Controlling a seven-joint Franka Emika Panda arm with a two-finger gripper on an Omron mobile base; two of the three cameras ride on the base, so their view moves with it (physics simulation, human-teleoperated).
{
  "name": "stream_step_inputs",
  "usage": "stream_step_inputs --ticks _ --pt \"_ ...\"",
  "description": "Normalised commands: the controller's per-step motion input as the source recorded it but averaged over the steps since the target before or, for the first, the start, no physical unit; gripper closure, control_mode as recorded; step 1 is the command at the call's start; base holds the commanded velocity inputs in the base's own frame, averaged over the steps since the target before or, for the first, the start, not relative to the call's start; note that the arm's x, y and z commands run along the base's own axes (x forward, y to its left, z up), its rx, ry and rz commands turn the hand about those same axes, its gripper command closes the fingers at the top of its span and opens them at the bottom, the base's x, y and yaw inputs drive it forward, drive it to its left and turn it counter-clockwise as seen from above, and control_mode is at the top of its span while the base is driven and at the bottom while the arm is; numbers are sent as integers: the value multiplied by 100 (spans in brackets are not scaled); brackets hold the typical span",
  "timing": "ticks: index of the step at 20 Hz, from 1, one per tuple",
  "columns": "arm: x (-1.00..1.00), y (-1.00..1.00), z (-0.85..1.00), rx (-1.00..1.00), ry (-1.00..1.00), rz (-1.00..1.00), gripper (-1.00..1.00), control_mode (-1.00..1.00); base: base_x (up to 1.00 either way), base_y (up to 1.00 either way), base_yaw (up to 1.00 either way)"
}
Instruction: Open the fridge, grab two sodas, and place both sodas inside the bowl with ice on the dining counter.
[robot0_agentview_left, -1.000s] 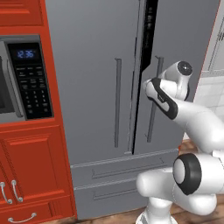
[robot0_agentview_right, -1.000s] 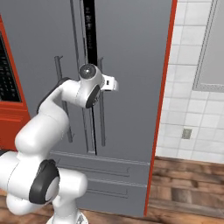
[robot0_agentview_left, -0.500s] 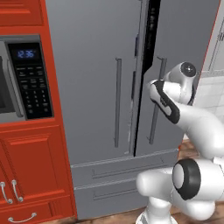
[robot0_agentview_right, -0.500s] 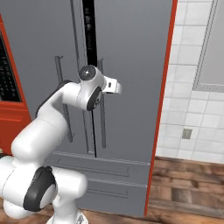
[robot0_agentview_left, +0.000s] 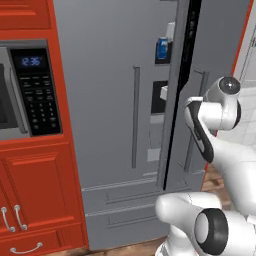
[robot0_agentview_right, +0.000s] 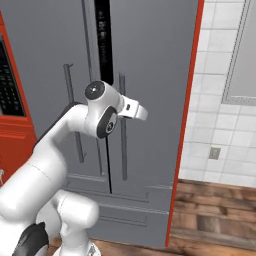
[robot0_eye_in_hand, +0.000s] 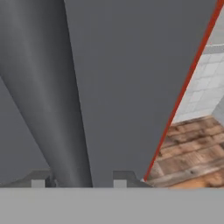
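Note:
The grey fridge (robot0_agentview_left: 100, 125) has its right door (robot0_agentview_left: 215, 40) swung partly out, and a dark gap shows between the doors. Through that gap a blue soda (robot0_agentview_left: 162, 49) sits on a high shelf, with white bins below it. My gripper (robot0_eye_in_hand: 81, 180) is at the right door's long bar handle (robot0_eye_in_hand: 52, 87), and the bar runs between the two fingertips. From the right base view the hand (robot0_agentview_right: 131, 107) is pressed against that handle (robot0_agentview_right: 123, 145) at mid height. The bowl with ice and the dining counter are out of view.
A built-in microwave (robot0_agentview_left: 25, 90) sits in red cabinets (robot0_agentview_left: 40, 190) left of the fridge. The left door's handle (robot0_agentview_left: 135, 115) stands close to the gap. Right of the fridge are a white tiled wall (robot0_agentview_right: 220, 100) and wooden floor (robot0_agentview_right: 215, 210).
The right fridge door has swung further out with my hand on its handle, widening the gap. The blue can and bins inside have come into sight.

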Motion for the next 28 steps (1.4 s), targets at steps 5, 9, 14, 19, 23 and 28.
stream_step_inputs --ticks 5,9,14,19,23,28 --pt "-60 -100 11 -4 6 -11 100 -100 0 0 0" --pt "-47 -100 7 -9 10 -10 100 -100 0 0 0" --pt "-57 -88 1 -11 10 -8 -100 -100 0 0 0" --pt "-88 -55 0 -10 4 -7 -100 -100 0 0 0" --pt "-100 -17 9 -3 0 -6 -100 -100 0 0 0" --pt "-91 28 23 -4 4 -7 -100 -100 0 0 0"
